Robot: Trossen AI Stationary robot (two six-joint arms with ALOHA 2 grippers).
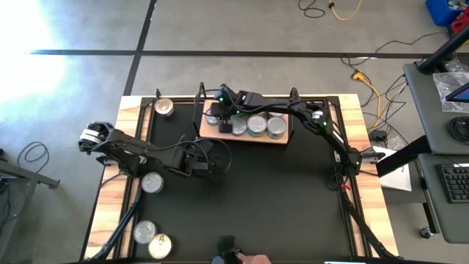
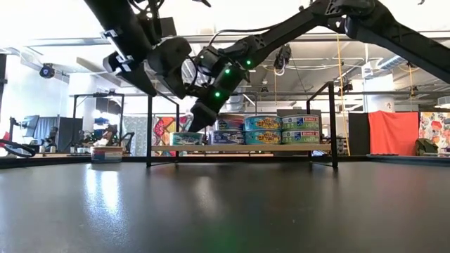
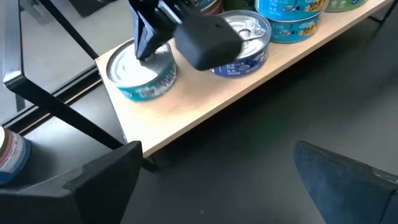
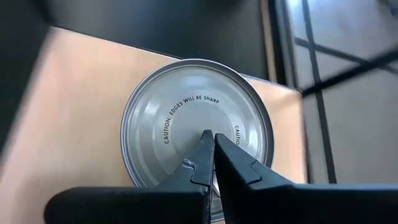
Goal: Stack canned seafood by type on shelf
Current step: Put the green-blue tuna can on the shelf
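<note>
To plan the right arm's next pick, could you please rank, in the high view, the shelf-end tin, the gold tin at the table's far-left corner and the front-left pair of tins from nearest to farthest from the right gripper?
1. Shelf-end tin: under the shut right gripper.
2. Gold tin: far-left corner.
3. Pair of tins: front-left edge; too close together to split.

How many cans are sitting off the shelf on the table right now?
4: one at the far-left corner, one by the left arm, two at the near-left edge. Others may be hidden.

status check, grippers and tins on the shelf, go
Right gripper shut, tips on silver tin at shelf end. Left gripper open, empty, before shelf. Nothing blocking.
</note>
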